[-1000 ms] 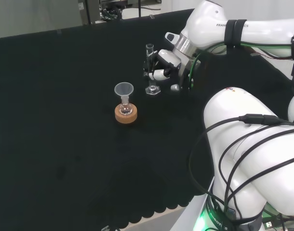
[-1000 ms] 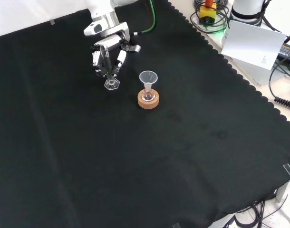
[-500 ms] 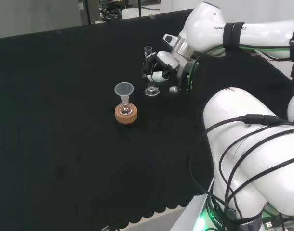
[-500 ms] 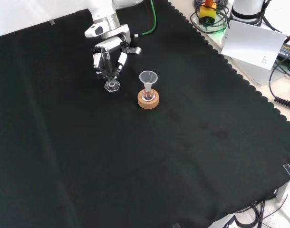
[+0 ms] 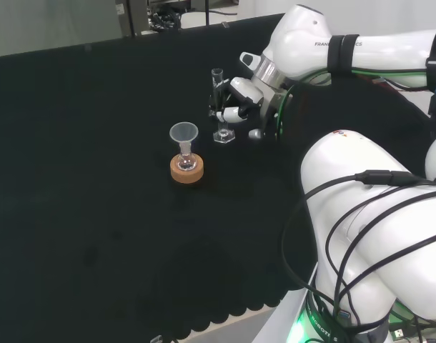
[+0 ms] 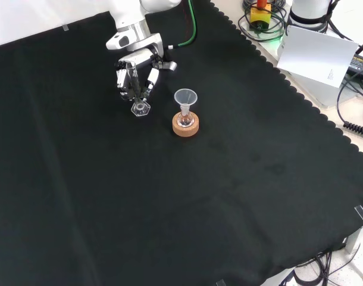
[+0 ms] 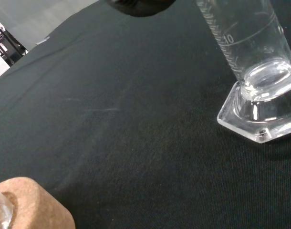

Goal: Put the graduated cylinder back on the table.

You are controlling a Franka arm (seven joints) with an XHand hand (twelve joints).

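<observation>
**Cylinder nears the cloth as the hand keeps its hold**

In the head view, reading left to right, we see bare black cloth (image 5: 82, 179), then the cork ring (image 5: 186, 170) carrying a small flask topped by a funnel (image 5: 184, 132), then the graduated cylinder (image 5: 219, 103) held upright, and last the hand (image 5: 241, 100) just beside it. Over the past second the hand has sunk slightly with the tube and its fingers have stayed closed; they still hold the glass. The wrist view shows the cylinder's hexagonal foot (image 7: 260, 117) held just above the cloth, so we judge the placing itself not yet done, with the setting down and the release still left. The cork ring stands near, apart from the foot. Open cloth lies all around the cylinder, and the bench's scalloped edge (image 6: 271, 65) in the front view is well apart, leaving the hand free room to back out toward the arm.
</observation>
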